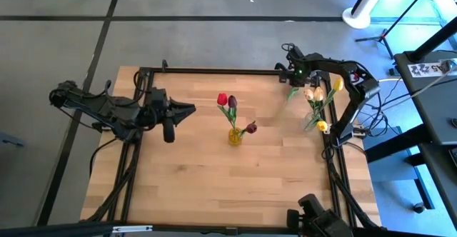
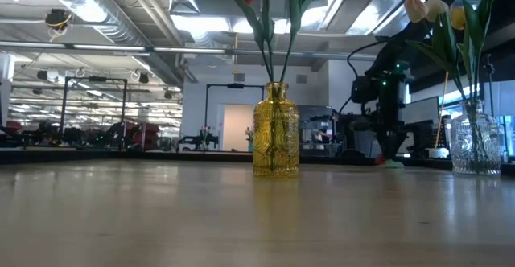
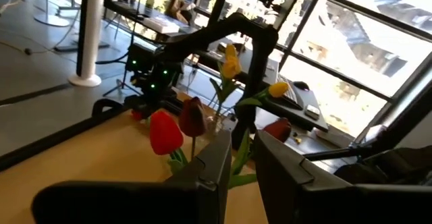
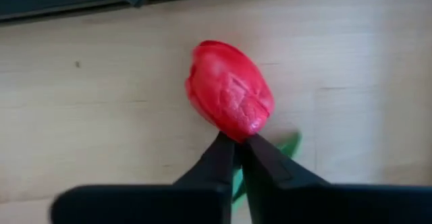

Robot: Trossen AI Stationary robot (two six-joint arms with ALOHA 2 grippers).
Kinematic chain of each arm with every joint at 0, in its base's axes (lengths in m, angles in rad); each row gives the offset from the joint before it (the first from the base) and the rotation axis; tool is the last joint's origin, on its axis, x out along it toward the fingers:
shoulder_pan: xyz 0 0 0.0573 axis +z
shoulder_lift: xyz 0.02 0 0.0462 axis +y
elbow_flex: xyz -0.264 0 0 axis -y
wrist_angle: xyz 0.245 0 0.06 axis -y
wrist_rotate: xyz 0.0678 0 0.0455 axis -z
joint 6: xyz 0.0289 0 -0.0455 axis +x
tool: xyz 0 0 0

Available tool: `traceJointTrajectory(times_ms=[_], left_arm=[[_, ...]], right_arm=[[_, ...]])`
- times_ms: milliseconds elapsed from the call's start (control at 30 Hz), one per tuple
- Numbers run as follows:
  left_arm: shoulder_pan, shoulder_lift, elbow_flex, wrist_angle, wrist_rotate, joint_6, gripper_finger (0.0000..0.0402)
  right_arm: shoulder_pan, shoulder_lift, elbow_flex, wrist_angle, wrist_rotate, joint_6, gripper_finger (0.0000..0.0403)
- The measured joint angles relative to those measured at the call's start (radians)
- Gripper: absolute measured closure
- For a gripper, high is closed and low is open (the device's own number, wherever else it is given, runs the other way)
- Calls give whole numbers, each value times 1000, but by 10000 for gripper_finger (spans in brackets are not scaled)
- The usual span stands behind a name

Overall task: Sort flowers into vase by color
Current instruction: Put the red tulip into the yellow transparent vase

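Observation:
A red tulip (image 4: 229, 99) lies on the wooden table near its far right corner, and my right gripper (image 4: 239, 150) points down on it, shut; its green stem (image 1: 293, 93) trails toward the near edge. A yellow glass vase (image 1: 234, 135) at mid-table holds red and dark maroon tulips (image 1: 227, 101). A clear glass vase (image 1: 321, 126) at the right holds yellow and cream tulips (image 1: 318, 92). My left gripper (image 1: 187, 110) hovers level at the left, pointing at the yellow vase, with a narrow gap and nothing between its fingers (image 3: 219, 163). My right gripper pinches the red tulip between its two fingers just under the head, at the top of the stem (image 4: 237, 137). The fingers come from above, pointing down. The head lies on the table ahead of the fingertips, and a green leaf (image 4: 290, 146) shows beside them.
A black frame rail (image 1: 214, 71) runs along the table's far edge, close to the right gripper, and further rails run down both sides. The near half of the table (image 1: 228, 187) is bare wood. Both vases' flowers stand tall above the table.

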Motion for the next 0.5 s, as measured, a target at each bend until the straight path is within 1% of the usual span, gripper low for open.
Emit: traceJointTrajectory(times_ms=[67, 133, 300, 367, 433, 500], left_arm=[[-11, 0, 0, 0, 0, 0, 340], [-15, 0, 0, 0, 1, 6, 340], [-16, -12, 0, -1, 0, 26, 340], [-22, -29, 0, 1, 1, 21, 340], [-29, -53, 0, 0, 10, 27, 340], [-34, -80, 0, 0, 14, 27, 340]], right_arm=[[13, 0, 0, -10, 16, 15, 393], [27, 0, 0, -8, 14, 17, 393], [61, 19, 0, -6, -2, 17, 343], [77, 27, 0, 5, 0, 19, 335], [92, 25, -1, 39, -2, 19, 349], [110, 8, -1, 83, -3, 19, 381]])
